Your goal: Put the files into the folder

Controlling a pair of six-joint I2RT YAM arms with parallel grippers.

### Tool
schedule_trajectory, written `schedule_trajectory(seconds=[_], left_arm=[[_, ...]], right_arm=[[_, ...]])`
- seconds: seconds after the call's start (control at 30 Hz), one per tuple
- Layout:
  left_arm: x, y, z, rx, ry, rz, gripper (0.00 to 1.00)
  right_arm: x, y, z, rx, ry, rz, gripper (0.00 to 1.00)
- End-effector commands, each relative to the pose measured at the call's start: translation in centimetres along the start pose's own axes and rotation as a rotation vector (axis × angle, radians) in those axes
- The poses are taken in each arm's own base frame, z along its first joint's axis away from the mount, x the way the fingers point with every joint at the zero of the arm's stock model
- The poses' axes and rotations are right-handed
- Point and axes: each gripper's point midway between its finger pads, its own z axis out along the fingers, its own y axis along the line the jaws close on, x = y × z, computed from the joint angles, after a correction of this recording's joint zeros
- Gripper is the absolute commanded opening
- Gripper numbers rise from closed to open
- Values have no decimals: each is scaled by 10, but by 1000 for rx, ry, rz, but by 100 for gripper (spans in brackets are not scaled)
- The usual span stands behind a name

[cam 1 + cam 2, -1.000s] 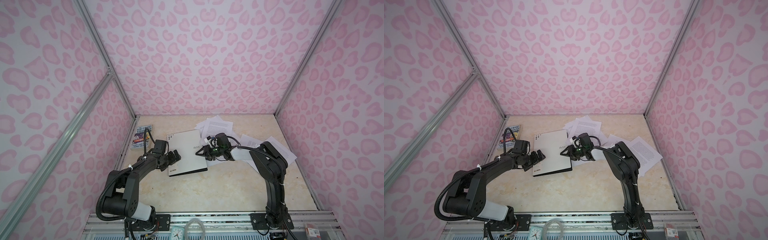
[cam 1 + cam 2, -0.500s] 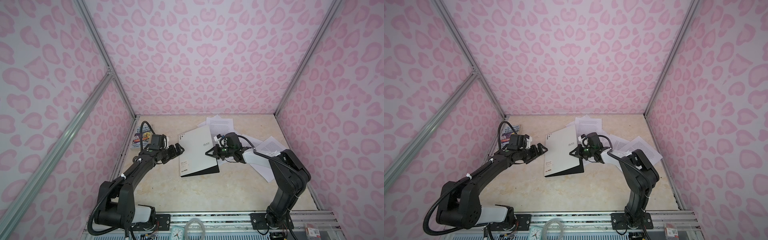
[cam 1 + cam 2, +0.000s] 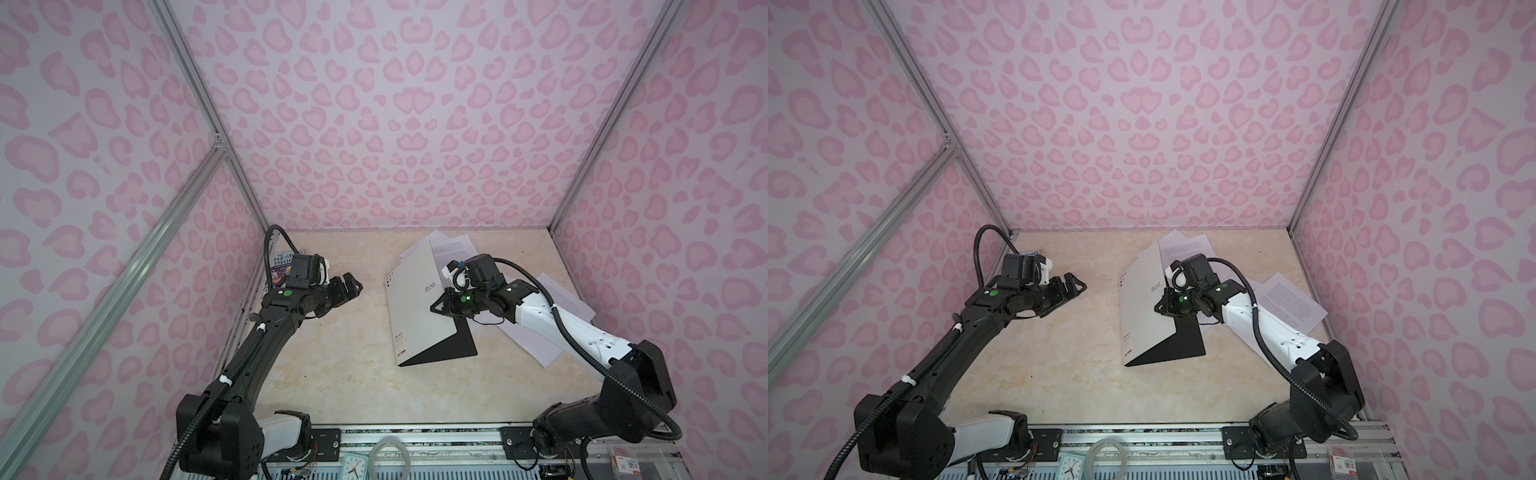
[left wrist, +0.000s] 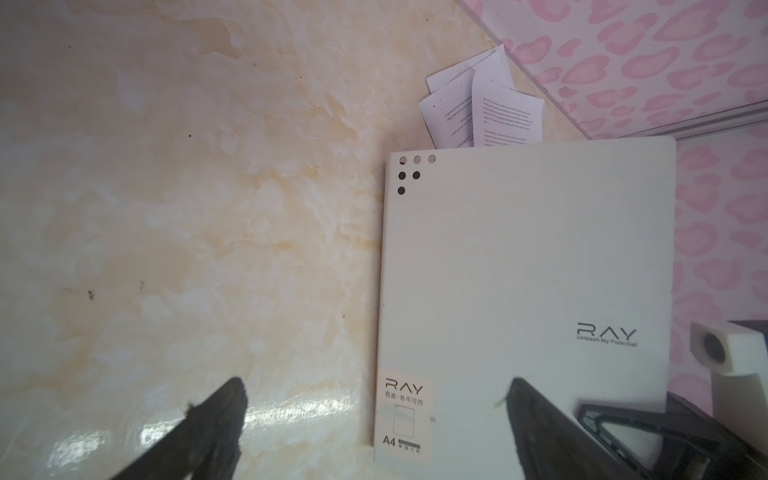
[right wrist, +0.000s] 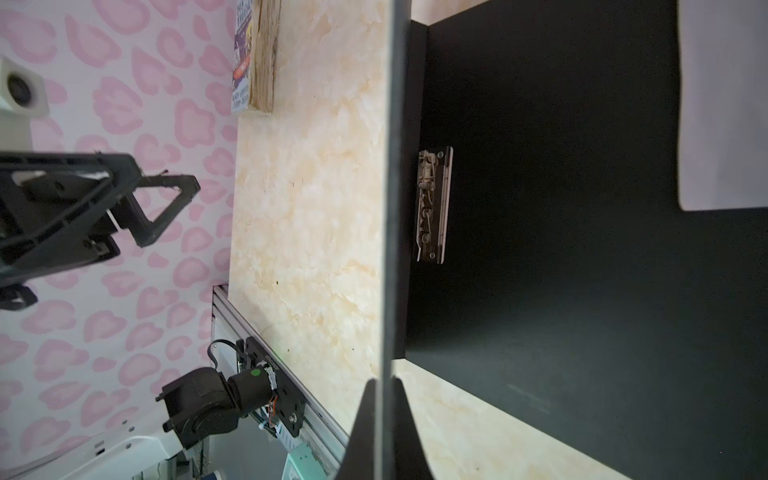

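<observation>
Folder: your thin grey-white A4 folder sits centre-right on the beige marble-look tabletop, front cover raised, black inside showing.
Right gripper: pinched tight on the cover's free edge.
Files: loose printed white sheets lie behind and right of the folder.
Left gripper: jaws wide, empty, well left of the folder.

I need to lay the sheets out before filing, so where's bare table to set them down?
The widest bare table runs between the folder and the near rail. A smaller patch lies between the open left gripper and the folder. Crowded: files lie behind and right of the folder; the book sits in the far-left corner.
</observation>
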Motion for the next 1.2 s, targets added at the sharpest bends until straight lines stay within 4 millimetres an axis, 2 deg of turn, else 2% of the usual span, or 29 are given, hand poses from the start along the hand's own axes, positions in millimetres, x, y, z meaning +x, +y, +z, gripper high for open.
schedule_trajectory(seconds=[0.0, 0.17, 0.27, 0.37, 0.47, 0.67, 0.77, 0.87, 0.93, 1.07, 1.17], left_arm=[[-3, -1, 3, -12, 21, -22, 98], [-18, -10, 6, -7, 10, -33, 97], [-23, -17, 7, 9, 19, -28, 97], [-27, -21, 5, 11, 24, -15, 97], [-30, -25, 2, 16, 27, 0, 97], [-31, -33, -5, 35, 32, 17, 97], [-35, -41, -16, 51, 10, 32, 97], [-39, -44, -26, 50, -17, 38, 97], [-51, -55, -41, 65, -64, 48, 97], [-67, -63, -66, 61, -146, 40, 97], [-80, -67, -87, 48, -211, 21, 96]], right_arm=[[20, -23, -11, 149, 36, 2, 0], [29, -34, -29, 251, 30, 1, 0], [33, -28, -32, 261, 20, -21, 0], [34, -17, -26, 233, 25, -30, 0], [33, 2, -20, 175, 5, -68, 22], [23, 40, -23, 26, -29, -126, 52], [19, 63, -28, -58, -42, -178, 64], [16, 79, -24, -110, -28, -236, 71], [13, 94, -19, -157, -12, -277, 77], [10, 123, 1, -214, 36, -378, 89], [8, 137, 25, -184, 68, -476, 97]])
